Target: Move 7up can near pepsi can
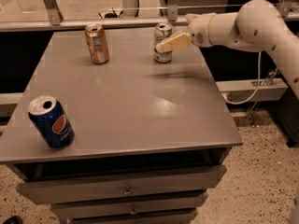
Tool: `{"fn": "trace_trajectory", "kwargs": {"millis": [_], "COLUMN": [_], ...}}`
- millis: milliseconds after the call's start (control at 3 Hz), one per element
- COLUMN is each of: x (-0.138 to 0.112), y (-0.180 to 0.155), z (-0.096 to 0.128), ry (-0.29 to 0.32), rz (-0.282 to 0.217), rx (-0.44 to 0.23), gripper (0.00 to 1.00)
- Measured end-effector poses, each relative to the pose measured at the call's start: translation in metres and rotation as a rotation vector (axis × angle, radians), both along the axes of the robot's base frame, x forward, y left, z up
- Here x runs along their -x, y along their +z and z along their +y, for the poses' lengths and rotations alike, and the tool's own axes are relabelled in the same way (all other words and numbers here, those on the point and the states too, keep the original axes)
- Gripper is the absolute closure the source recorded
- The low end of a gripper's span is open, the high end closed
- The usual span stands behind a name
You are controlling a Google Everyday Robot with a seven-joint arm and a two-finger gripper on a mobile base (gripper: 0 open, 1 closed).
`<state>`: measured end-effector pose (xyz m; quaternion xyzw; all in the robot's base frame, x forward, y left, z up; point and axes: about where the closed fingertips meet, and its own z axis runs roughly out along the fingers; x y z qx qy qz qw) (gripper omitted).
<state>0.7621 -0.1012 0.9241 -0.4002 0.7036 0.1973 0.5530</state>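
Note:
The 7up can [161,55], silver-white with green markings, stands upright at the back of the grey table [140,101], right of centre. My gripper [169,44] comes in from the right on the white arm [243,24], and its cream tip overlaps the can's right side at mid-height. The pepsi can [50,122], dark blue with the round logo, stands upright at the table's front left corner, far from the 7up can.
An orange-gold can [97,43] stands upright at the back left, left of the 7up can. The table has drawers [121,189] below its front edge. A metal rail [140,21] runs behind it. A white cable [247,94] hangs at the right.

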Motion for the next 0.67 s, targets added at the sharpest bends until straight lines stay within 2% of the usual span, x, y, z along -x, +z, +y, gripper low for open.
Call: {"fn": "trace_trajectory", "kwargs": {"millis": [333,667], "x": [-0.012,-0.012], "y": [-0.012,-0.02], "z": [0.016,0.026], "ry": [0.02,0.049], "rz": [0.053,0.088], "rx": [-0.056,-0.09], "gripper": [0.0,0.12]}}
